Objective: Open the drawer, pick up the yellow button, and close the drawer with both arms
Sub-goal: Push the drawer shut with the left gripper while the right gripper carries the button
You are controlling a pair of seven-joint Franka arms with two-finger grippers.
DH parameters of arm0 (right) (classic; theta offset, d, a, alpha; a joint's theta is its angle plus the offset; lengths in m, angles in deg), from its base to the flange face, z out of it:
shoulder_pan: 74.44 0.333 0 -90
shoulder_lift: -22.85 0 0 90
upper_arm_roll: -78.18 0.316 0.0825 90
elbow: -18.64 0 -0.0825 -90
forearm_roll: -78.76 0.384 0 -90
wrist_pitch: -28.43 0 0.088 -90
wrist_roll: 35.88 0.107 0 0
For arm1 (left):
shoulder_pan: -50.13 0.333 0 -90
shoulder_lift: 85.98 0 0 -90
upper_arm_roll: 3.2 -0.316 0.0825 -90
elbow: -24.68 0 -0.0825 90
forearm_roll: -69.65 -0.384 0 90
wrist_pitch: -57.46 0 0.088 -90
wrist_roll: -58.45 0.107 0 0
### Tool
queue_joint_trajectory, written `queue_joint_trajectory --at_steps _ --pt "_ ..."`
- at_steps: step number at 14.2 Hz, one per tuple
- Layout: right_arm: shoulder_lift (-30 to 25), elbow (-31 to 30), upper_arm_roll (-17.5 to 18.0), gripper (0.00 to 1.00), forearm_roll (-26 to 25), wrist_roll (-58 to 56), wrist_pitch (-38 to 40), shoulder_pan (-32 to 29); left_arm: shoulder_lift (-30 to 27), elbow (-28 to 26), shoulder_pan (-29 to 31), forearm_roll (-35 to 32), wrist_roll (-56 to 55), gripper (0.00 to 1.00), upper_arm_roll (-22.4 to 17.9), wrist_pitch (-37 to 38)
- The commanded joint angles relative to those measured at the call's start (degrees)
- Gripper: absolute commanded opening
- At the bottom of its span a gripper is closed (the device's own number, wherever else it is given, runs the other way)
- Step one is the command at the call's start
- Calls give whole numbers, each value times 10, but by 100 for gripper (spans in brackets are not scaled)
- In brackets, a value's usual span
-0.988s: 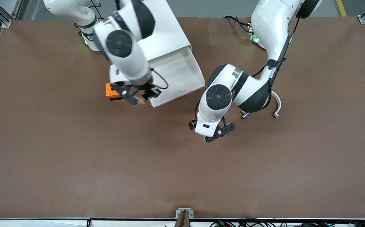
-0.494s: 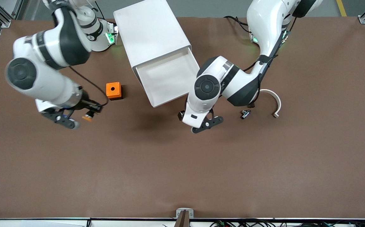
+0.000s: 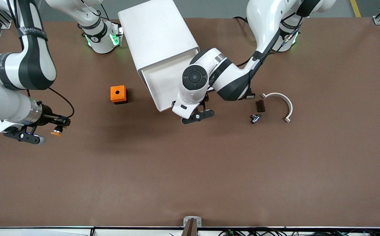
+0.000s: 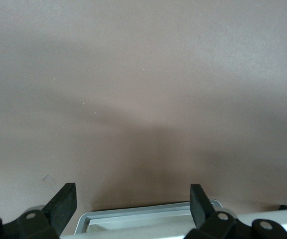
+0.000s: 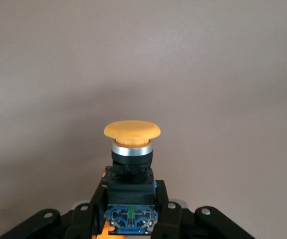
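right end effector (image 3: 45,131) pinches the button (image 3: 57,132) over the desk (image 3: 190,170) at the right arm's end. step in hand: closing. left end effector (image 3: 198,115), fingers spread, sits at the open drawer (image 3: 163,82) front; next, push it in squarely.

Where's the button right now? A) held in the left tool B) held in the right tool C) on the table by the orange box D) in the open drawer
B: the right tool is shut on the button, carried over bare table, away from the drawer.
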Motion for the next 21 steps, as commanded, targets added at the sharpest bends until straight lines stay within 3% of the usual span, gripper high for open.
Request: queue_joint_trajectory --at_steps 1,3,7,12,21 --pt "-9 -73 13 0 -7 -81 -93 -55 -11 -17 -8 -1 2 100 1 -4" --pt "-6 -98 13 0 -8 -122 -140 -82 -11 -19 -17 16 2 100 1 -4" --pt "30 -141 13 0 -8 -184 -249 -123 -11 -22 -37 111 2 100 1 -4" --pt "110 -148 14 1 -7 -238 -365 -157 -12 -46 -72 114 2 100 1 -4" --pt "152 -142 19 4 0 -243 -373 -150 -12 -57 -114 115 2 100 1 -3"
